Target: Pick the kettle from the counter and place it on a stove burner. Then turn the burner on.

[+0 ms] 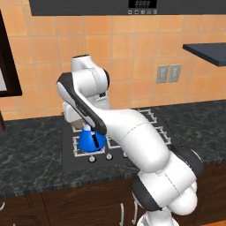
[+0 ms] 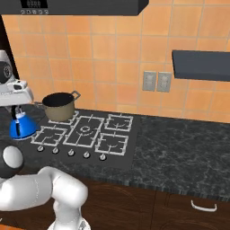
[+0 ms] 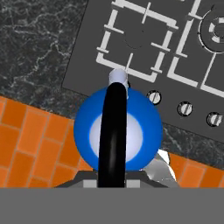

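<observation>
Big dark counter [image 2: 188, 139] across the back, the stove [image 2: 121, 155] set into it. The right base view opens up the olive pot [image 2: 59, 107] on a rear grate. From the hand camera, the front-left burner [image 3: 133, 41] lies beyond the kettle [image 3: 118, 127]. The kettle hangs in the air, upright, handle arching toward its pale spout [image 3: 118, 76], which points at that burner. The gripper [image 1: 86, 126] sits at the handle; how far its jaws are closed, I can't tell.
</observation>
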Controlling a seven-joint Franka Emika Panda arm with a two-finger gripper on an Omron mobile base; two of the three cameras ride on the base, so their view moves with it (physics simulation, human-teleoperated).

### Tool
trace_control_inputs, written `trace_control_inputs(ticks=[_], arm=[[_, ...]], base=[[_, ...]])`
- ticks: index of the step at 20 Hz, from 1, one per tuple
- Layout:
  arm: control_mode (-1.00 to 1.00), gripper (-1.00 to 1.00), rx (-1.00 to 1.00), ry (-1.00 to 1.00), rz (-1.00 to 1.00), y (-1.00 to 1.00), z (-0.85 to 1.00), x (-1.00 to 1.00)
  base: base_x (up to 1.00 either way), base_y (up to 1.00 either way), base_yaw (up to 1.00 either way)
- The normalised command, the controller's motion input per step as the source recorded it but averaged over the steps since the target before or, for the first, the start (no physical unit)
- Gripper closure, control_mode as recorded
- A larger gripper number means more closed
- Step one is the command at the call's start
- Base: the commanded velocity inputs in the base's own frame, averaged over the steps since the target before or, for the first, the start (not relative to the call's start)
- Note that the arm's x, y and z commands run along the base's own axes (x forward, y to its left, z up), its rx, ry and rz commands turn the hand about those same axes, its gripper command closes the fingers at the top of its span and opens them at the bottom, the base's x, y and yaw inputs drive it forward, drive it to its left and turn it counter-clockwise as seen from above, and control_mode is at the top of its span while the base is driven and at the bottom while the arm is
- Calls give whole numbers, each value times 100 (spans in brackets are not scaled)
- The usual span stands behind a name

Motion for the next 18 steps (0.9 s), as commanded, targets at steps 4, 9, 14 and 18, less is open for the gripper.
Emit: trace_control_inputs(ticks=[4, 9, 14, 18], arm=[[-100, 100, 2, 0, 0, -100, 3, 1], [-100, 100, 1, 0, 0, -100, 7, 30], [-100, 100, 4, -4, 0, -100, 12, 44], [-100, 100, 4, 0, 0, -100, -4, 50]], base=[[0, 0, 0], [0, 0, 0], [0, 0, 0], [0, 0, 0]])
